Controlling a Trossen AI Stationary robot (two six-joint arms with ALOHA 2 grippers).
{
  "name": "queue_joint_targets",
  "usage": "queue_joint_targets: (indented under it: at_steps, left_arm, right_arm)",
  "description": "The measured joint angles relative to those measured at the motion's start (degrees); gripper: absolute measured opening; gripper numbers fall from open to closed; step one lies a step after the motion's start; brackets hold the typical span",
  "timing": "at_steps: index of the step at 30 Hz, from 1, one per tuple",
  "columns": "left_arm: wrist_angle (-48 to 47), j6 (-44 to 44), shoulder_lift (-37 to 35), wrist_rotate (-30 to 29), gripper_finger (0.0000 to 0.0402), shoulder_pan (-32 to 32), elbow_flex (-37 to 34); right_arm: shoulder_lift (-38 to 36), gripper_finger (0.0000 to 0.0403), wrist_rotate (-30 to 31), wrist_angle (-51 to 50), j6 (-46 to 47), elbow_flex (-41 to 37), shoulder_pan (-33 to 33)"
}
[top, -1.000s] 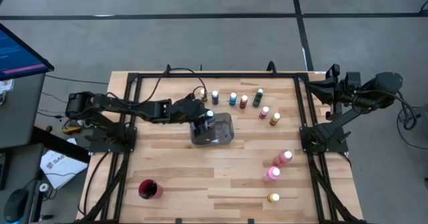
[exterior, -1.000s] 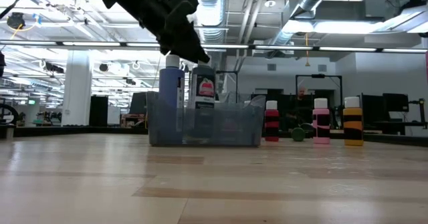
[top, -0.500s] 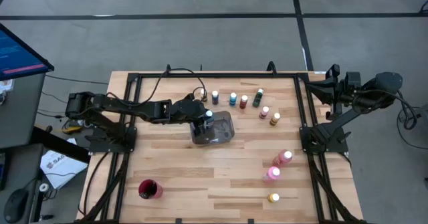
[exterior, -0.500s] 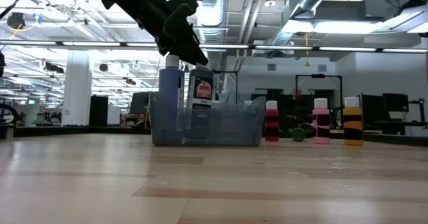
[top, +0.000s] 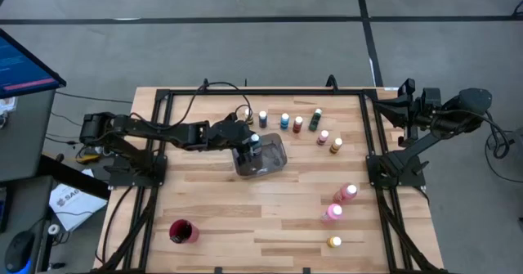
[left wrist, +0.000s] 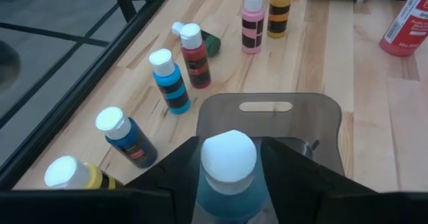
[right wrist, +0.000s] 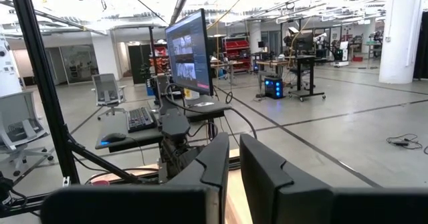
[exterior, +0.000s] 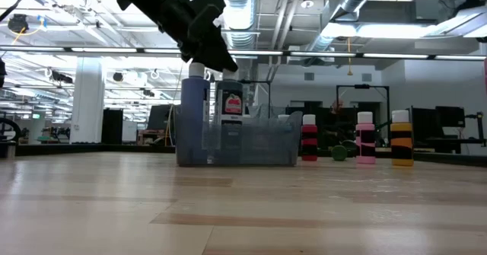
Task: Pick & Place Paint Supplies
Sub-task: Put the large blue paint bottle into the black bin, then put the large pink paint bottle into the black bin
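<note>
From overhead I see my left arm stretched out low across the table from its base at the left edge, elbow bent slightly, wrist ending over the far-left end of the grey tray (top: 270, 157). The left gripper (top: 252, 143) hangs over a blue paint bottle (left wrist: 227, 184) that stands upright inside the tray. Through the wrist camera the bottle's white cap sits between my two dark fingers (left wrist: 179, 167), with a sliver of space on each side, so I read the jaws as parted and the bottle as let go. At table height the arm slants down from the upper left, and the gripper (exterior: 209, 57) sits at the cap of the bottle with a red-and-white label (exterior: 230, 118); a tall blue bottle stands beside it to the left.

More bottles (top: 297, 123) stand in a loose row behind the tray, and two pink bottles (top: 339, 203) and a yellow one (top: 334, 242) stand well apart to the right. The red cup (top: 182, 231) sits near the front left.

My right arm is folded back at the table's right edge, its gripper (right wrist: 234, 164) pinched nearly closed on nothing, pointing out into the room.
</note>
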Motion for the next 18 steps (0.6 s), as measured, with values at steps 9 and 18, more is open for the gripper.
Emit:
queue_joint_targets:
  at_steps: [9,18]
  left_arm:
    - [0.1,0.0,-0.5,-0.1,0.0152,0.0,0.0]
    - [0.3,0.1,-6.5,-2.3,0.019,0.0,0.0]
  right_arm:
    - [0.0,0.0033,0.0,0.0,0.0,0.0,0.0]
    - [0.2,0.0034,4.3,-0.1,2.7,0.0,0.0]
